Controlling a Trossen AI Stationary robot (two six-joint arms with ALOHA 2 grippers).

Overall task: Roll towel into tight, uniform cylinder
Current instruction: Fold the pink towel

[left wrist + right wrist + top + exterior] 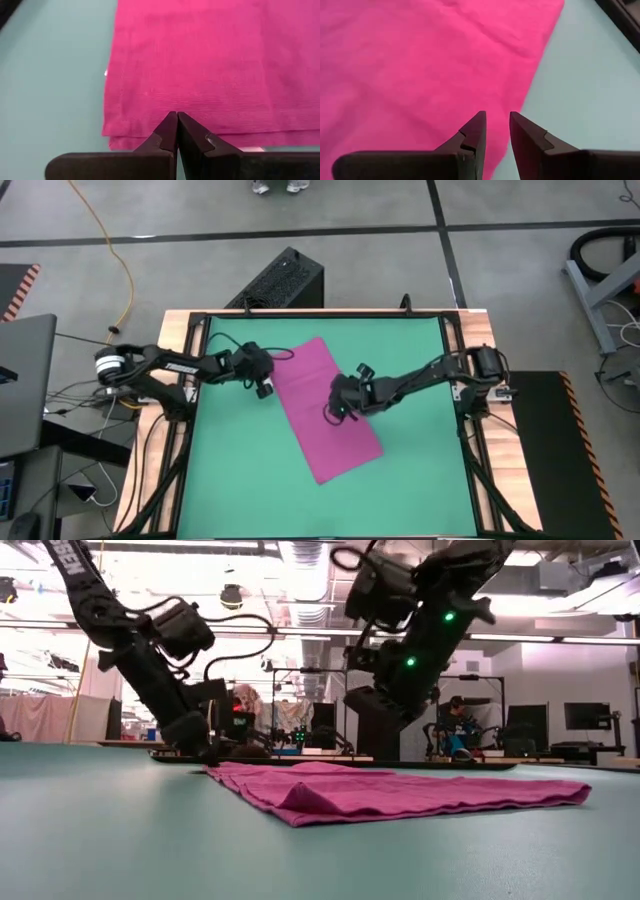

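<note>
Flat on the green worktop [420, 480], towel [328, 408] ran diagonally, unrolled. Left hand [264, 387] pressed together at its long edge near the far corner; right hand [340, 412] slightly apart over its middle, nearer.

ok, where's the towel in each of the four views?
High: towel diagonal at centre of green mat, between both arms.
Low: flat, centre to right, folded edge nearest.
Left wrist: fills upper right, edge at shut left gripper.
Right wrist: fills left, beyond right gripper.
Shared landmark: green mat.
</note>
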